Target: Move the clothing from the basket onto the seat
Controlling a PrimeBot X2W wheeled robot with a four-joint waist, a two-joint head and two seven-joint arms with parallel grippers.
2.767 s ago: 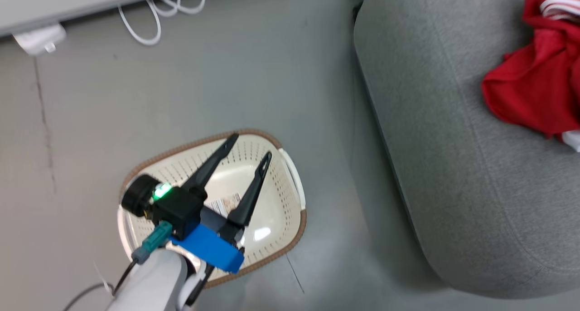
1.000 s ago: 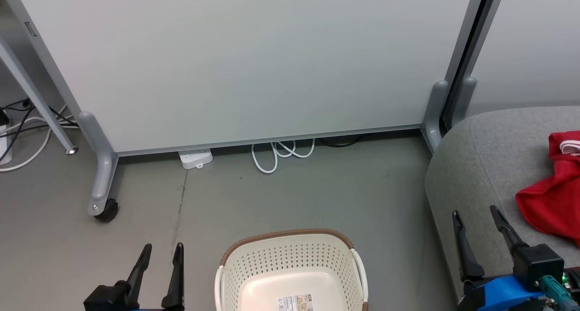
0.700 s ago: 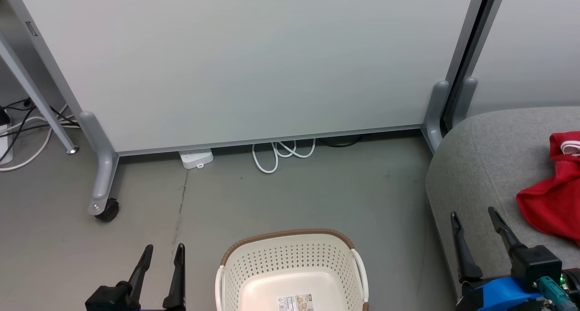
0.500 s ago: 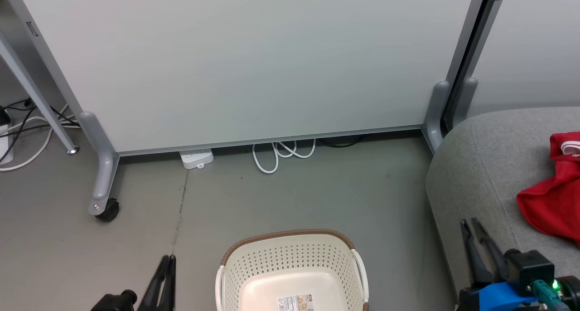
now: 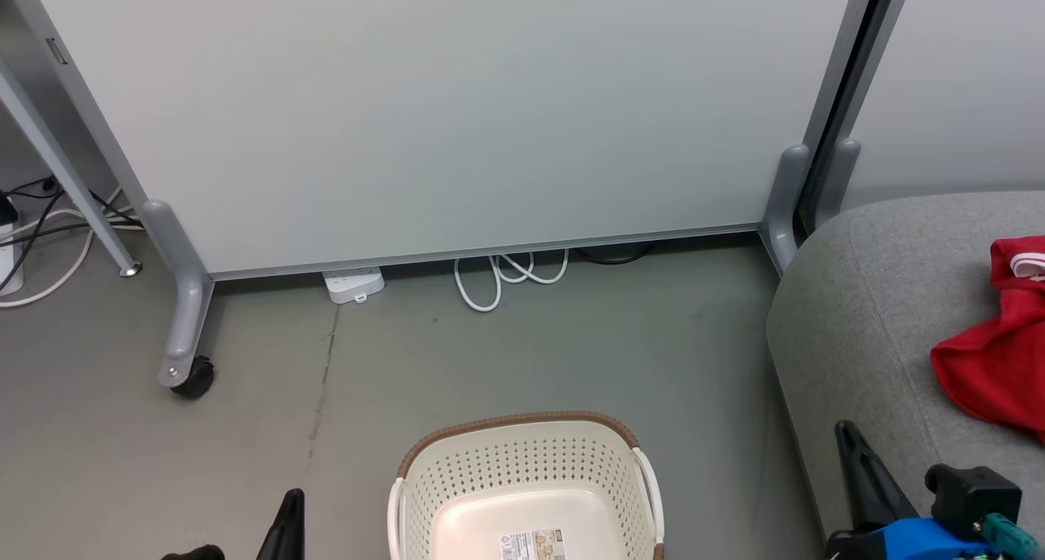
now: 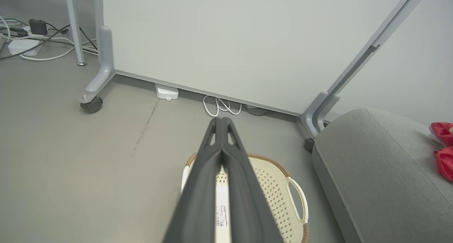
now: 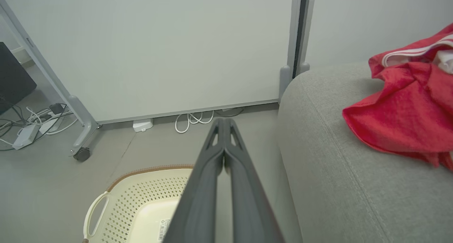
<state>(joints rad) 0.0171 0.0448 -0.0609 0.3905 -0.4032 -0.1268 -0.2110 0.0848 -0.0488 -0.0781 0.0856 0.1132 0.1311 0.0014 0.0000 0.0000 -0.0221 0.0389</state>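
Head view: the cream perforated laundry basket (image 5: 522,429) stands on the grey floor (image 5: 571,348) at 6 o'clock, its label sticker (image 5: 532,544) showing on the bare bottom. The red clothing (image 5: 992,364) lies crumpled on the grey sofa seat (image 5: 865,315) at 3 o'clock, apart from the basket. The left claw (image 5: 290,523) pokes up at 7 o'clock and the right claw (image 5: 861,470) at 5 o'clock, over the seat's front edge. A white partition (image 5: 457,111) on castors crosses 12 o'clock, with a power strip (image 5: 353,285) and a looped white cable (image 5: 506,276) at its foot.

Left wrist view: the left claw is clenched on nothing, above the basket; the seat lies at 4 o'clock.

Right wrist view: the right claw is likewise clenched and empty, with the basket at 7 o'clock and the clothing on the seat at 2 o'clock.
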